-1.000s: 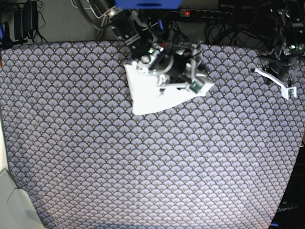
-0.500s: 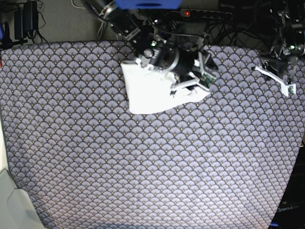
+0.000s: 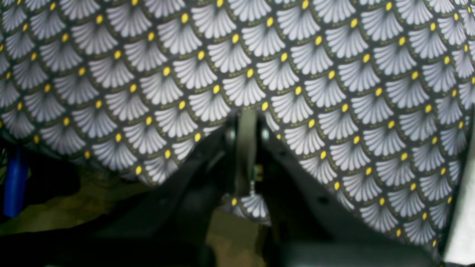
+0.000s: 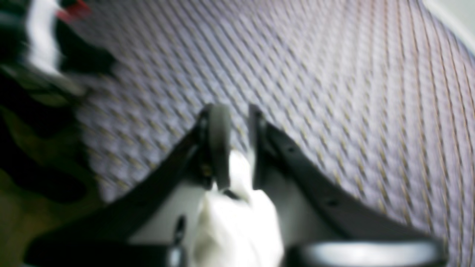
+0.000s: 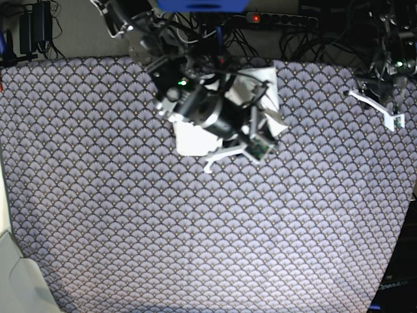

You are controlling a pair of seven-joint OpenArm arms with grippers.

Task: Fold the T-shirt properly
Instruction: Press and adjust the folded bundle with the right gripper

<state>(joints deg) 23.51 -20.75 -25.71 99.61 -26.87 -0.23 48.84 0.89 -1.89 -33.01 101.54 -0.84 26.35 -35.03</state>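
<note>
1. With its two dark fingers drawn in tight, the right gripper [image 4: 233, 148] is closing on nothing, the white cloth of the T-shirt [image 4: 237, 222] showing beyond the fingers.
2. From above, that gripper [image 5: 251, 134] is raised well above the shirt, and the arm's bulky dark wrist covers much of the cloth.
3. The T-shirt [image 5: 192, 137] lies crumpled at the far middle of the table, plain white side showing, one flap lifted up behind the arm.
4. Out to the side, the left gripper [image 3: 246, 122] has its fingers pressed together with nothing between them, hovering over the bare patterned tablecloth [image 3: 334, 74].
5. In the overhead view it [image 5: 381, 107] hangs by the table's far corner, well apart from the shirt.
6. The scalloped tablecloth [image 5: 195, 228] covers the table's whole near side.
7. Cables and a power strip [image 5: 280, 19] crowd the back edge, right behind the working arm.
</note>
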